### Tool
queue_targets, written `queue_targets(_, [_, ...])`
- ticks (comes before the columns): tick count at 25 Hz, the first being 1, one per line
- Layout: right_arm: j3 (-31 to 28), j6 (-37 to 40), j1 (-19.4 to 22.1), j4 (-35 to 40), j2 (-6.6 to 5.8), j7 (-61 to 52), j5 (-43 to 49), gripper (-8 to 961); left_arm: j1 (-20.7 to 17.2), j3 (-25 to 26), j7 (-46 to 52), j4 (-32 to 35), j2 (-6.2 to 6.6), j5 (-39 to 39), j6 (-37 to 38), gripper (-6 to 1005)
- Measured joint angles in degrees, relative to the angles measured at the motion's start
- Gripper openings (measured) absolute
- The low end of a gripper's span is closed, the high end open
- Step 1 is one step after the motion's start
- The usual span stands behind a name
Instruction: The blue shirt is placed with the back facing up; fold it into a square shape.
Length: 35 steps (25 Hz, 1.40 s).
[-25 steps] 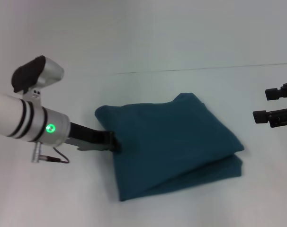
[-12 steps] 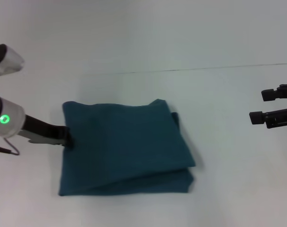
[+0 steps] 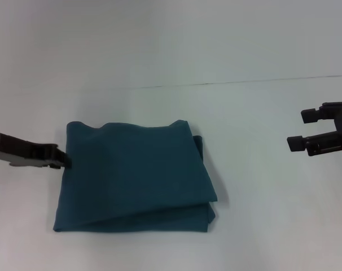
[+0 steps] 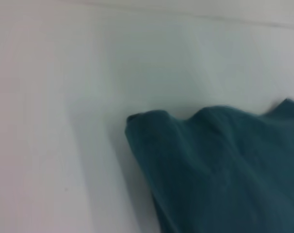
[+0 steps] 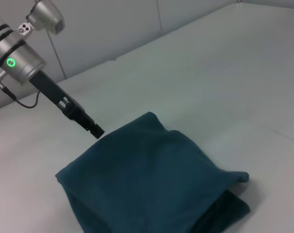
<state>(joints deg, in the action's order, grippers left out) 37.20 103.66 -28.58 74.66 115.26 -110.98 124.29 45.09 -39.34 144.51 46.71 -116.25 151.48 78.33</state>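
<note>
Soft dark teal-blue knit shirt (image 3: 134, 175) folded into a rough square on smooth white counter (image 3: 171, 56), left tool (image 3: 62, 160) just letting go of its left edge, right tool (image 3: 305, 130) spread, well right of it

A bare test lab, by the look: plain white matte surface (image 3: 159, 51), pale panelled wall (image 5: 127, 24) upper left.

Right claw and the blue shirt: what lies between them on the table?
Nothing. In the head view only bare white table lies between the right claw and the folded blue shirt.
</note>
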Motion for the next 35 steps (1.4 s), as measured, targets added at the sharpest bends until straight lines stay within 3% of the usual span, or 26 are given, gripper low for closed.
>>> queue_targets(2, [0.1, 0.2, 0.0, 0.0, 0.11, 0.0, 0.0, 943, -2.3, 0.5, -2.9, 3.3, -0.16, -3.8, 2.1, 119])
queue_targets(6, [0.5, 0.6, 0.2, -0.3, 0.14, 0.0, 0.0, 943, -5.5, 4.1, -10.6, 8.4, -0.31, -9.5, 8.7, 270])
queue_targets(13, [1.5, 6.6, -0.1, -0.6, 0.24, 0.4, 0.0, 942, -12.1, 17.9, -28.8, 13.6, -0.26, -21.2, 30.6, 589])
queue_targets(16, [3.5, 8.7, 0.1, -0.9, 0.63, 0.2, 0.0, 942, -16.2, 21.7, -35.2, 13.6, -0.85, -25.4, 38.0, 651])
queue_targets(24, [9.8, 9.9, 2.6, -1.0, 2.21, -0.6, 1.6, 942, -25.4, 20.0, -45.4, 13.4, -4.57, -26.2, 39.7, 818])
queue_targets(27, [11.1, 9.9, 2.8, -1.3, 3.38, 0.0, 2.4, 942, -26.2, 19.7, -47.7, 12.1, -4.99, -25.9, 39.7, 950])
queue_targets(30, [12.3, 9.5, 2.6, -2.1, 4.28, 1.1, 3.0, 942, -26.2, 19.6, -48.3, 11.2, -4.97, -25.8, 39.7, 950])
queue_targets(35, [13.0, 8.5, 2.2, -5.5, 4.48, 2.8, 2.5, 942, -26.3, 17.6, -48.4, 11.0, -5.16, -25.1, 39.8, 951])
